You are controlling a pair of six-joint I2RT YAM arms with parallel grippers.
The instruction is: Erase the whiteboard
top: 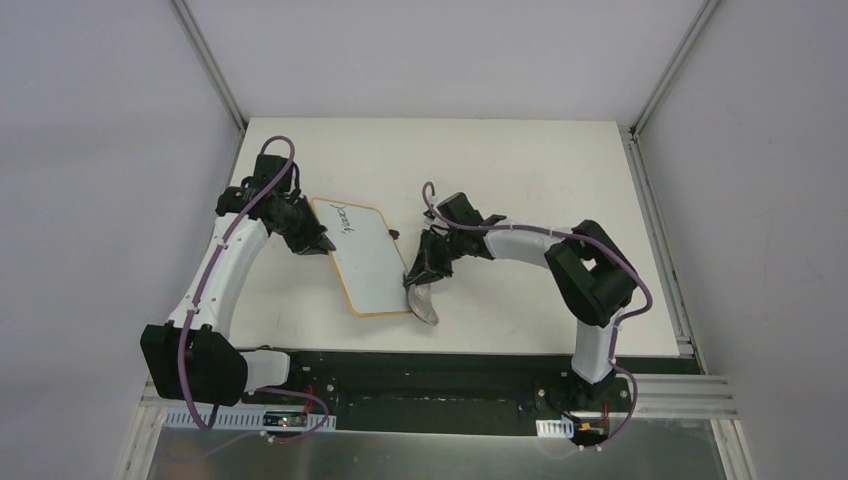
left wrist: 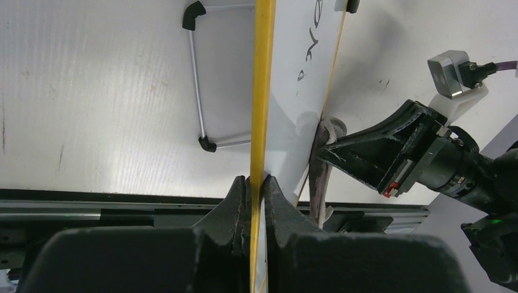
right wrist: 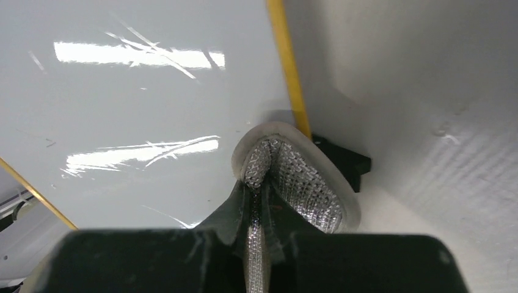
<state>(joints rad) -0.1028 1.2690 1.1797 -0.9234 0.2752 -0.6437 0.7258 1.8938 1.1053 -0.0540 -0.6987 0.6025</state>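
The whiteboard point(top: 368, 262) sits left of the table's point(top: 540, 160) centre, with black handwriting point(top: 345, 215) at its far end and the rest of its face white. The left gripper point(top: 318, 240) is clamped on the tan rim of its left long edge, the fingers point(left wrist: 239, 194) pinching the rim between them. At the board's near right edge, the right gripper point(top: 424, 282) is closed on a grey woven pad point(top: 425, 305), which touches the white surface just beside the rim.
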